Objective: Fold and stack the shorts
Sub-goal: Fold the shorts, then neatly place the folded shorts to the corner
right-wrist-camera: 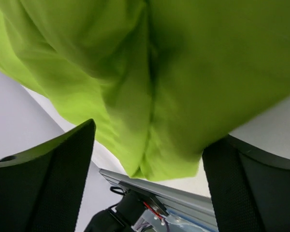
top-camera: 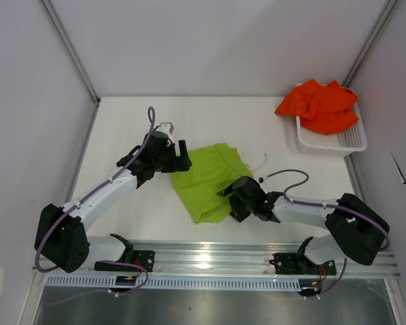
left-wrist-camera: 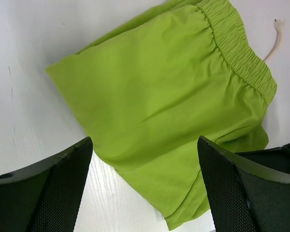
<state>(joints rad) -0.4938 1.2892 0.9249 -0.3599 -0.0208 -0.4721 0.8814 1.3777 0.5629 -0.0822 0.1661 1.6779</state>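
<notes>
Both sets of jaws gape empty: left gripper (top-camera: pixel 183 158) at the left edge of the green shorts (top-camera: pixel 208 177) mid-table, right gripper (top-camera: pixel 230 195) at their near corner. Orange shorts (top-camera: pixel 319 105) lie in the basket (top-camera: pixel 352 141). I'd pinch both layers squarely before folding.

We see plain, unpatterned soft lime-green fabric shorts (top-camera: pixel 210 181) between the black left pincer (top-camera: pixel 184 157) and the black right pincer (top-camera: pixel 229 202). The finger pads (left-wrist-camera: pixel 63 193) show a fine dark mesh texture. A pale cream drawstring (left-wrist-camera: pixel 274 42) lies past the left pincer. Far beyond the right pincer are bright orange-red fabric shorts (top-camera: pixel 319 105) and a white plastic mesh basket (top-camera: pixel 338 141). Under both pincers is the white table (top-camera: pixel 122 128).
</notes>
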